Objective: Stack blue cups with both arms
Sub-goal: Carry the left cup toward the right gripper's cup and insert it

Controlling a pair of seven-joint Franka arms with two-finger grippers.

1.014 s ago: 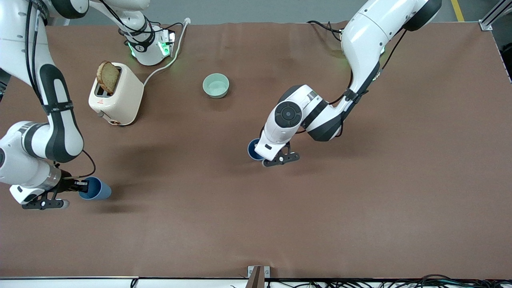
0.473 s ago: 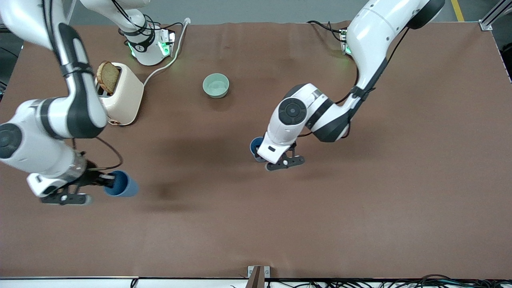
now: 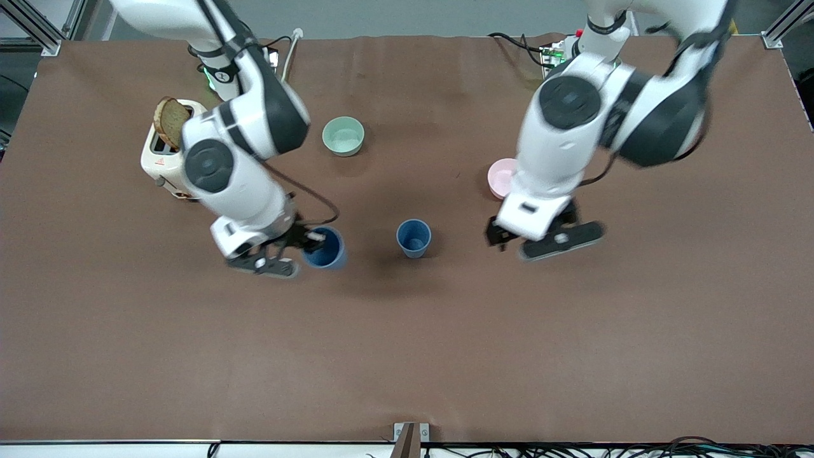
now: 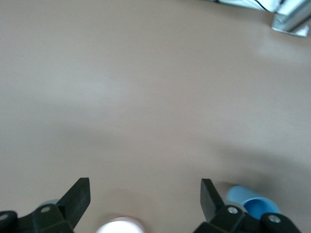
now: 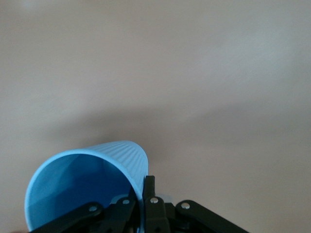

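One blue cup (image 3: 413, 237) stands upright and alone at the middle of the table; it also shows in the left wrist view (image 4: 252, 204). My right gripper (image 3: 306, 242) is shut on the rim of the second blue cup (image 3: 325, 248), held tilted well above the table beside the standing cup, toward the right arm's end. In the right wrist view the fingers (image 5: 152, 187) pinch this cup's wall (image 5: 92, 179). My left gripper (image 3: 500, 233) is open and empty, up over the table beside the standing cup, near the pink bowl (image 3: 502, 177). Its fingertips (image 4: 80, 191) stand wide apart.
A pale green bowl (image 3: 343, 136) sits farther from the front camera than the cups. A cream toaster (image 3: 181, 159) with a slice of bread (image 3: 169, 122) stands toward the right arm's end, partly under the right arm. The pink bowl's rim shows in the left wrist view (image 4: 119, 225).
My right arm carried its blue cup from the right arm's end to beside the middle cup. My left gripper let go of the middle cup, rose and moved toward its own end, uncovering the pink bowl.
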